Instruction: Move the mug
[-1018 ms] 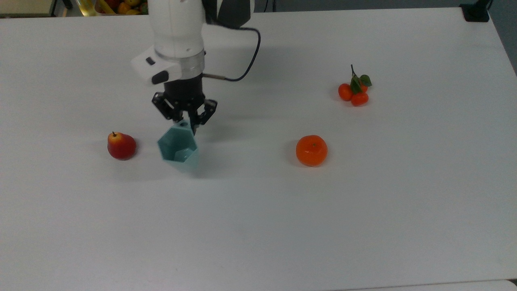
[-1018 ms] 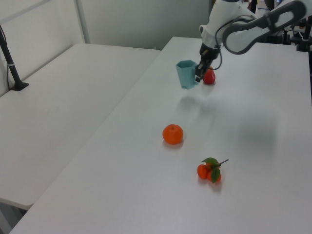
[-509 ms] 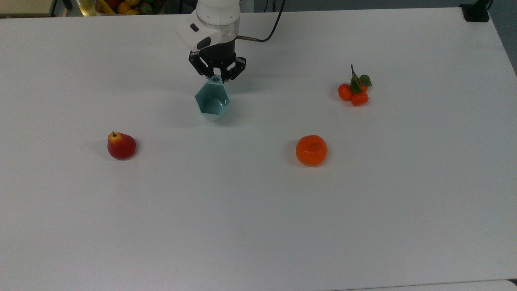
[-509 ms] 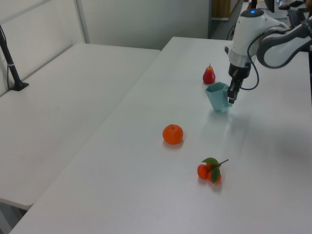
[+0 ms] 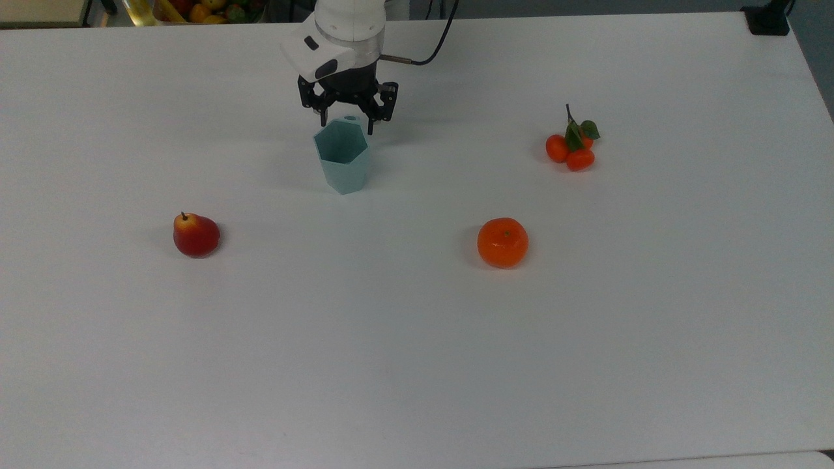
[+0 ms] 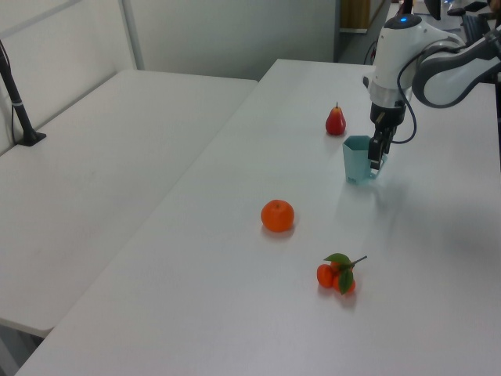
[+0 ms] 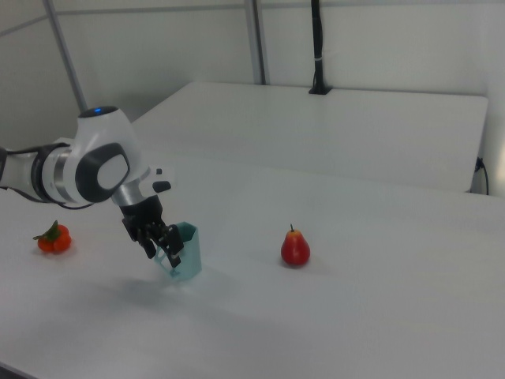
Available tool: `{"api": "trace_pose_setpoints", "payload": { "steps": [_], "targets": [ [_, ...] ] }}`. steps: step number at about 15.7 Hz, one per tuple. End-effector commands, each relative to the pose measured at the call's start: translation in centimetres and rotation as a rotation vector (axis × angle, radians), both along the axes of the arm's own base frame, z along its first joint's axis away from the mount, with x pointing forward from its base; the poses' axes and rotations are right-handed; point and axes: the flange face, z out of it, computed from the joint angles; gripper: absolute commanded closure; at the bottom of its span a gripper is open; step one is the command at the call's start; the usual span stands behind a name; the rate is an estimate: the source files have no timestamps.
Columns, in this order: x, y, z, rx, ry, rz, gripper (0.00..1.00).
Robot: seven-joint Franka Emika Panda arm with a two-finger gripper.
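We have the mug (image 5: pixel 343 158) standing upright on the white tabletop (image 5: pixel 417 339), toward the far edge in the top view, with the pear (image 5: pixel 195 236) well off to the top view's left and the orange (image 5: pixel 502 242) and the small cluster of tangerines (image 5: pixel 572 146) off to the top view's right. Our gripper (image 5: pixel 348 121) sits at the mug's far side, right over the little handle tab, and the jaws look spread to either side of the tab rather than pinching it, and the right view also lets us judge this.

We read this as the release: the mug seems set down and the base looks flat on the tabletop in the left view (image 6: pixel 358 159). To finish well, we want the jaws fully clear of the tab before any sideways motion, since a finger snagging the tab would tip a light, tapering cup. We lift straight up first, then retreat away from the mug, keeping the trailing cable (image 5: pixel 427 52) off the rim.
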Motion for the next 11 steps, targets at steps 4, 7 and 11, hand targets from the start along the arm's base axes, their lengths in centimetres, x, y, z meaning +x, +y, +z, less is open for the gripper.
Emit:
{"api": "trace_pose_setpoints", "payload": {
  "steps": [4,7,11],
  "targets": [
    [2.7,1.7,12.3,-0.048,0.035,0.023,0.00],
    [3.1,1.8,18.4,-0.037,0.027,0.011,0.00],
    [2.0,1.1,22.5,0.028,0.083,-0.014,0.00]
  ]
}}
